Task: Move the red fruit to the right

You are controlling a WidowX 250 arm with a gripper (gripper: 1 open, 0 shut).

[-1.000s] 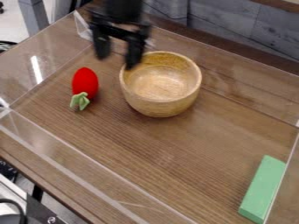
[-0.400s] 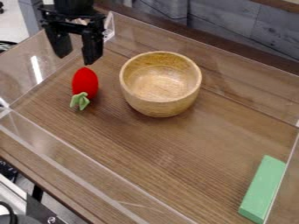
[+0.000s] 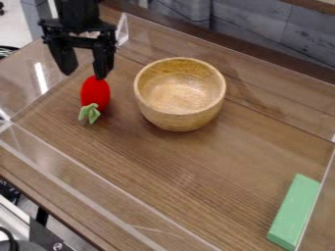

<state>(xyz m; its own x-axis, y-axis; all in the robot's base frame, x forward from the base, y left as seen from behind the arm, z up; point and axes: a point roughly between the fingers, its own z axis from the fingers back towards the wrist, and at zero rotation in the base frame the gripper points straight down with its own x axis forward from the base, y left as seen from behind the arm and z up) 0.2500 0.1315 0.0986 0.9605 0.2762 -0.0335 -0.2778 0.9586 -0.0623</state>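
Red fruit [image 3: 94, 93] lies lengthwise toward camera, green leafy end nearest.

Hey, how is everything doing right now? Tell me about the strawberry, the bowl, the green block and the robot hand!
Red strawberry: lying on the table, green leafy end toward the camera, not in the bowl.
Wooden bowl: upright, nothing inside it.
Green block: lying flat on the table, away from the bowl.
Robot hand: open, right by the strawberry, not lifting it.
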